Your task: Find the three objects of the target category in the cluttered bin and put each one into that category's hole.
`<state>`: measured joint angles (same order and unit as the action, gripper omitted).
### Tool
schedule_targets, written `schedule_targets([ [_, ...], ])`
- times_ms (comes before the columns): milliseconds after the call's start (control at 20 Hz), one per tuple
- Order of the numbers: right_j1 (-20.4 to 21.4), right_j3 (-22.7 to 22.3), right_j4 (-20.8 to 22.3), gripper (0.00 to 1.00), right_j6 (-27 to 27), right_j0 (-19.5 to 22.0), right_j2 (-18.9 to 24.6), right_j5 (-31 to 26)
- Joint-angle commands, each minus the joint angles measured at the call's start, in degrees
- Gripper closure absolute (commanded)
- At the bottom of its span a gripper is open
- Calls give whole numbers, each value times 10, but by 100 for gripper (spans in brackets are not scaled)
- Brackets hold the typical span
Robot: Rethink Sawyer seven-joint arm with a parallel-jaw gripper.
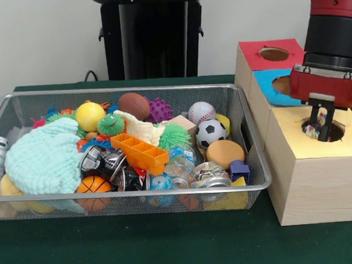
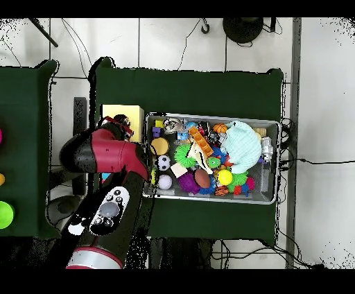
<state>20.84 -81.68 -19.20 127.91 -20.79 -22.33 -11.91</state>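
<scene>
The wire mesh bin (image 1: 130, 88) stands on the green table and is full of clutter. A mint-green knit cloth (image 1: 42, 159) lies at its left, and shows in the overhead view (image 2: 243, 145) too. A cream knit cloth (image 1: 141, 129) lies near the middle. My gripper (image 1: 323, 135) hangs to the right of the bin, its tips down in the yellow-faced hole (image 1: 340, 134) of the wooden box. It looks shut on the white polka-dot cloth (image 1: 312, 130), which shows inside the hole. In the overhead view my arm (image 2: 104, 152) hides the gripper.
A blue-faced hole (image 1: 281, 85) and a red-faced hole (image 1: 274, 54) sit behind the yellow one. In the bin lie an orange tray (image 1: 140, 151), a soccer ball (image 1: 210, 131), a baseball (image 1: 201, 112), a basketball (image 1: 93, 186) and crushed cans (image 1: 206, 177).
</scene>
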Motion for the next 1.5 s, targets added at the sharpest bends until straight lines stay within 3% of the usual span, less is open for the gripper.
schedule_targets([
  [50, -27, 8, -6, 100, 77, 18, 56, -3],
  [100, -25, 4, -7, 0, 80, 18, 57, 1],
  [300, -30, 4, -24, 0, 104, 2, 36, -21],
  [800, -25, 4, -25, 0, 98, 0, 36, -41],
  [850, -26, 3, -26, 100, 101, -3, 34, -40],
  [1500, -18, -3, -26, 100, 96, 1, 40, -43],
])
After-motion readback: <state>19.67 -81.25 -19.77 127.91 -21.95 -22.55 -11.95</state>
